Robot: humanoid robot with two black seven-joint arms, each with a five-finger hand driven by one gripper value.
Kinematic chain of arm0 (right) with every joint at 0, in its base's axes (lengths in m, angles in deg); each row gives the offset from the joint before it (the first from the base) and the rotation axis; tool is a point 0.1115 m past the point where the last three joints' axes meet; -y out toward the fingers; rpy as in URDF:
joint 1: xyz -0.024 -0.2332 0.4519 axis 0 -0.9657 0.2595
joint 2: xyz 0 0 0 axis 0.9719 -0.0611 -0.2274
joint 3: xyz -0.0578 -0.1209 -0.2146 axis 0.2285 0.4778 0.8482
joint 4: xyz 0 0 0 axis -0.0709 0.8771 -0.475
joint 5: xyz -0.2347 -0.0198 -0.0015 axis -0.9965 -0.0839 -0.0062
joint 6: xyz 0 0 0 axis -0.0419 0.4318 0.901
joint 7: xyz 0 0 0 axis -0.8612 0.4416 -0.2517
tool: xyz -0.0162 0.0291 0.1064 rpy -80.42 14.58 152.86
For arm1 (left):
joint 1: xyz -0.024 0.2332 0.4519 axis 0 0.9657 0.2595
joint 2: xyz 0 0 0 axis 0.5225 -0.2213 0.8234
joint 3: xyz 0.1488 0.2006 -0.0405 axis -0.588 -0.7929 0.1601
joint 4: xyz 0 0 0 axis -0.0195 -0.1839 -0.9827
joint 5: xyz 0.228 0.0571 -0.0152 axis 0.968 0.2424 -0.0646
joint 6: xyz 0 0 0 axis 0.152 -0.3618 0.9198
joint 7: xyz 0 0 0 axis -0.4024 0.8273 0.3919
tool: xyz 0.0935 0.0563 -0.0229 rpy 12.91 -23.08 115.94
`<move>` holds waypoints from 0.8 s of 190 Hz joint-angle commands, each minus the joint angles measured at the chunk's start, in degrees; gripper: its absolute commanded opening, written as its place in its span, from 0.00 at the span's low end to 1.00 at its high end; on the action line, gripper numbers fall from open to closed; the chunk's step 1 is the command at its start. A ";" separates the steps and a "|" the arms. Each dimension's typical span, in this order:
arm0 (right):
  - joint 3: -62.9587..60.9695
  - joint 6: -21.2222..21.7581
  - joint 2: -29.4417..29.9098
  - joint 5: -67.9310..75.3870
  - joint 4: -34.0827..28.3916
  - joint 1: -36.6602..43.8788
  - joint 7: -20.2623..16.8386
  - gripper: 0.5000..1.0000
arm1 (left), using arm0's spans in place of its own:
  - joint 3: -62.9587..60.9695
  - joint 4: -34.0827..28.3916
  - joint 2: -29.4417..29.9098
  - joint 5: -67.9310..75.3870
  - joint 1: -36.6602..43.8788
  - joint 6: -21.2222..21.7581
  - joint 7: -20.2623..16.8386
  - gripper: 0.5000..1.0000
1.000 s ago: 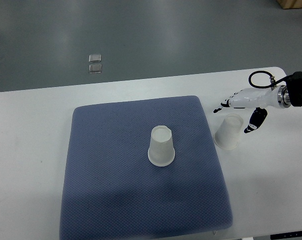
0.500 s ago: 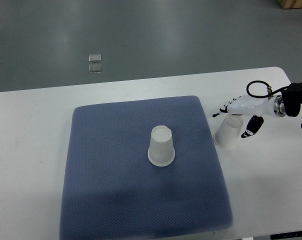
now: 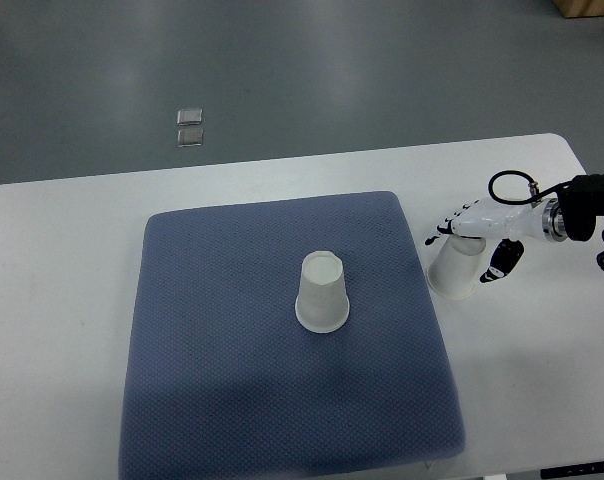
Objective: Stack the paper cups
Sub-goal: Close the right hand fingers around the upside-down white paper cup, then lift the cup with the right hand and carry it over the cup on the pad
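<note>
A white paper cup (image 3: 323, 292) stands upside down in the middle of the blue mat (image 3: 232, 350). A second white paper cup (image 3: 455, 268) stands upside down on the white table just right of the mat's edge. My right hand (image 3: 474, 245) comes in from the right edge and is around this cup's top. Its fingers (image 3: 454, 219) lie on the far side and its thumb (image 3: 501, 263) on the near right side. The fingers are spread around the cup and do not clearly grip it. The left arm does not show.
The white table (image 3: 62, 260) ends at a far edge with grey floor beyond. Two small clear squares (image 3: 190, 126) lie on the floor. The table's right edge is close behind the right wrist (image 3: 572, 208).
My right hand has come down and moved slightly left over the cup beside the mat. Both cups stay in place.
</note>
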 commanded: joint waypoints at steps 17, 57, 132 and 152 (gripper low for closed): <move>0.00 -0.04 0.08 -0.40 -0.01 0.16 -0.18 0.58 | 0.00 0.00 0.00 -0.02 0.00 0.00 -0.08 1.00; 0.08 0.05 0.08 -0.48 0.08 0.34 -0.27 0.40 | 0.00 0.00 0.00 -0.02 0.00 0.00 0.00 1.00; 0.00 0.14 -0.09 -0.75 -0.01 0.78 -0.27 0.21 | 0.00 0.00 0.00 0.07 0.00 0.00 0.00 1.00; 0.00 0.14 -0.36 -0.75 -0.01 1.48 -0.27 0.21 | 0.00 0.00 0.00 -0.02 0.00 0.00 0.00 1.00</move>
